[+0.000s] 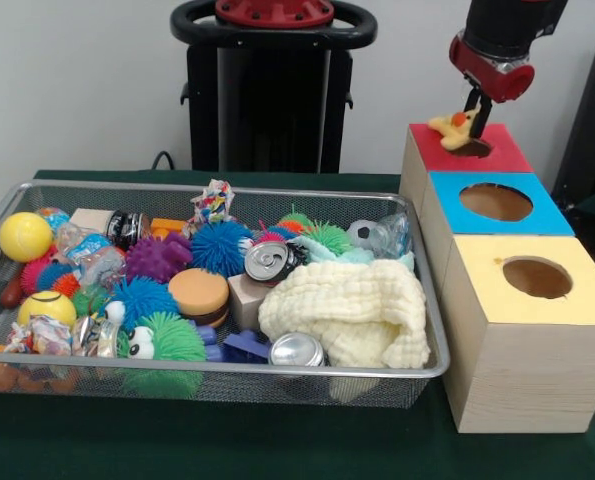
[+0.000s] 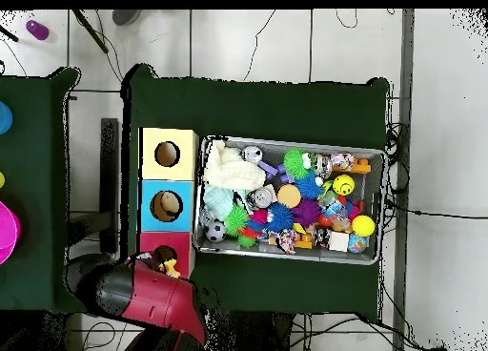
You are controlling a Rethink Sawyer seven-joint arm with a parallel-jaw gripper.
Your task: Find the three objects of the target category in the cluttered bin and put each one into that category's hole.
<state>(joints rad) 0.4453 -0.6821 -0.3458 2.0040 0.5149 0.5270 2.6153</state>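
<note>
Claw (image 1: 474, 118) pinched shut on yellow duck (image 1: 453, 126), hovering at edge of red hole (image 1: 469, 148). Bin (image 1: 432, 368) crowded: spiky balls, cans, cream cloth (image 1: 345, 312).

A dark green cloth-covered table (image 2: 257, 109) stands on a pale tiled floor (image 2: 438, 99); black cables (image 2: 419, 214) trail beside it. Behind it, a plain white wall (image 1: 77, 80).
</note>
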